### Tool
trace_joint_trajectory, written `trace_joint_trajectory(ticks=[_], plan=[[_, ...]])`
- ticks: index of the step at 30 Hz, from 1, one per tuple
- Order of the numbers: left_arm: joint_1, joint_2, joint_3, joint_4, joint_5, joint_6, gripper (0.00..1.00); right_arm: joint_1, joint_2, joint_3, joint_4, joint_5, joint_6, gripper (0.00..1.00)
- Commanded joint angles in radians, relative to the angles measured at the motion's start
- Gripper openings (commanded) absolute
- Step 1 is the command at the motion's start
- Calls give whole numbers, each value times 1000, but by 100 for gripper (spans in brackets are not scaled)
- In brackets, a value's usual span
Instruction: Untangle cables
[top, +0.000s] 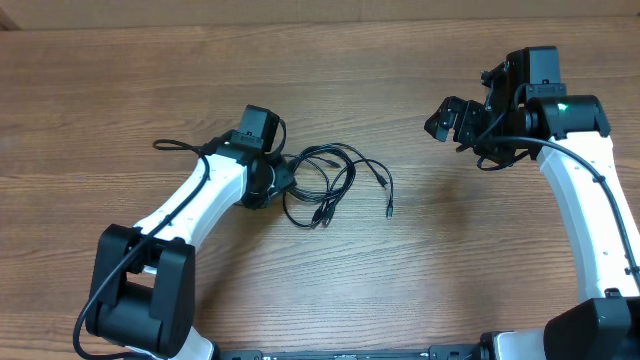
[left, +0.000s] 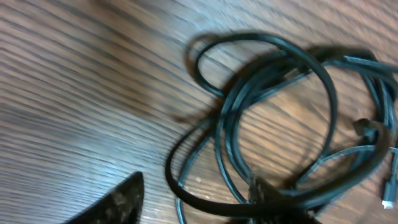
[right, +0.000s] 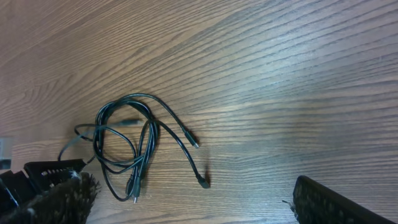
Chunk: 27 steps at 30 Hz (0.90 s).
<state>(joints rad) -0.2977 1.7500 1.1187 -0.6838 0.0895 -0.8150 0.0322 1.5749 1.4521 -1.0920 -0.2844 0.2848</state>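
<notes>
The cables (top: 335, 182) lie in one knot at the centre of the wooden worktop (top: 150, 80): thin black cords looped over and through one another, with two plug ends (top: 388, 210) trailing loose toward the right of the overhead frame. No cord lies apart from the rest, so the untangling looks barely begun, and every loop is yet to be pulled free and laid out separately.

The left arm (top: 215, 190) reaches in from the lower left, and its jaws meet the left edge of the knot. In the left wrist view its fingers (left: 121, 200) stand partly apart at the bottom of the frame. A strand crosses the gap between them, lying loose and not pinched as far as the blurred picture shows.

The right arm (top: 590, 190) waits in the upper right of the overhead frame, well apart from the cords, its jaws spread wide and holding nothing.
</notes>
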Motion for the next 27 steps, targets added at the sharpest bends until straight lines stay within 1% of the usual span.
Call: trace_joint_trajectory(ticks=[1,2,3,4,6,8,13,16,18,20,22,23,25,26,27], plan=[[25,2,-3,0,-42,30,33,-5,-3,25,5,-6,3,100],[30,2,-3,0,-42,62,30,-5,-3,25,5,-6,3,100],[34,2,-3,-2,-51,101,30,-5,-3,25,5,-6,3,100],[37,2,-3,-5,-60,128,31,-5,-3,25,5,-6,3,100],[46,2,-3,-14,-80,157,38,-5,-3,25,5,-6,3,100],[63,2,-3,-24,-87,166,41,-5,-3,25,5,-6,3,100],[116,2,-3,-87,-195,165,49,-5,-3,25,5,-6,3,100],[153,2,-3,-119,-201,164,51,-5,-3,25,5,-6,3,100],[177,2,-3,-131,-191,164,52,-5,-3,25,5,-6,3,100],[197,2,-4,-138,-180,164,57,-5,-3,25,5,-6,3,100],[213,2,-3,-146,-163,164,59,-5,-3,25,5,-6,3,100],[217,2,-3,-149,-136,164,59,-5,-3,25,5,-6,3,100],[219,2,-3,-151,-64,166,64,-5,-3,25,5,-6,3,100],[219,2,-3,-149,-25,181,67,-5,-3,25,5,-6,3,100],[218,2,-3,-143,10,202,68,-5,-3,25,5,-6,3,100]])
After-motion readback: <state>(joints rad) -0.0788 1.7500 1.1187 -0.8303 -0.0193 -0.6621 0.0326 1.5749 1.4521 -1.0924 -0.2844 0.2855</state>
